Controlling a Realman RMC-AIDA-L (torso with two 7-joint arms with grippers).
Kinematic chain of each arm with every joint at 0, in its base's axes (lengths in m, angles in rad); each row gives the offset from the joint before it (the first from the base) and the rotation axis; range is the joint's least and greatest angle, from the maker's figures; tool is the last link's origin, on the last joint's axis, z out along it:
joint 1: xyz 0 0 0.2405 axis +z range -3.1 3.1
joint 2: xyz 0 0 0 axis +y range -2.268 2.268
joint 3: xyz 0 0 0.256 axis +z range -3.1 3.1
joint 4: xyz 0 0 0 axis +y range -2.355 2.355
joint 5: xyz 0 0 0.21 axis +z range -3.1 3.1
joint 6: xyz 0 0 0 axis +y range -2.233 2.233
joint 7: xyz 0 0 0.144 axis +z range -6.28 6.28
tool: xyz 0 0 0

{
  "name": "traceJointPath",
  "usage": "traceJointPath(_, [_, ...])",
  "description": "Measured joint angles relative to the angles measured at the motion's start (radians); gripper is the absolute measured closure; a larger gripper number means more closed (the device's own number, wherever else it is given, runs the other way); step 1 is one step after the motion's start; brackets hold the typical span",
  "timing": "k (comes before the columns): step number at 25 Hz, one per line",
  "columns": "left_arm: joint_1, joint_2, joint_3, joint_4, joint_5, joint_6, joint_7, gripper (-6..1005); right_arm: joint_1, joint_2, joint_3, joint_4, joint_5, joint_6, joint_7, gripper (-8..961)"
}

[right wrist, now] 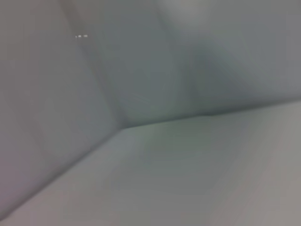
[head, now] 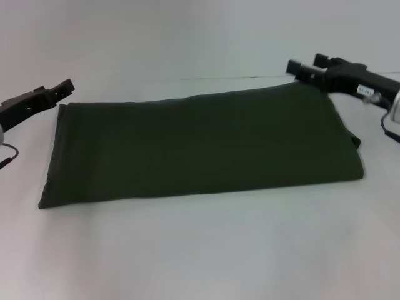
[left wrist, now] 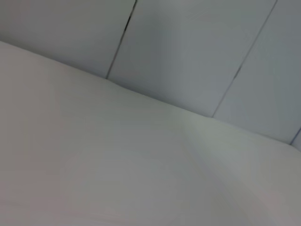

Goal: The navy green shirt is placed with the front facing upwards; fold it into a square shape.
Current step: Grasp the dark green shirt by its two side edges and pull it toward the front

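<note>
The navy green shirt (head: 200, 147) lies on the white table (head: 206, 250) in the head view, folded into a wide flat rectangle. No lettering or collar shows on it. My left gripper (head: 56, 89) hovers open just beyond the shirt's far left corner, holding nothing. Over by the far right corner, my right gripper (head: 306, 64) is also open, its two fingertips apart and free of the cloth. Neither wrist view shows the shirt or any fingers.
White tabletop (left wrist: 117, 165) and grey wall panels (left wrist: 197, 47) fill the left wrist view. The right wrist view shows the table surface (right wrist: 197, 179) meeting a grey wall. A cable (head: 390, 131) hangs from the right arm beside the shirt's right edge.
</note>
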Motion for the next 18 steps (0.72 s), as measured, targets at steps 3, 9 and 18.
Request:
traceJointPath(3, [0.025, 0.002, 0.0, 0.035, 0.011, 0.052, 0.001, 292, -0.07, 0.0, -0.053, -0.07, -0.002, -0.265, -0.104, 72])
traceJointPath(9, [0.061, 0.012, -0.001, 0.092, 0.092, 0.151, -0.061, 290, -0.197, 0.004, -0.208, -0.204, -0.002, -0.558, -0.157, 71])
traceJointPath(18, [0.068, 0.027, -0.002, 0.26, 0.474, 0.401, -0.372, 293, -0.255, 0.006, -0.403, -0.277, -0.042, -0.601, -0.119, 77])
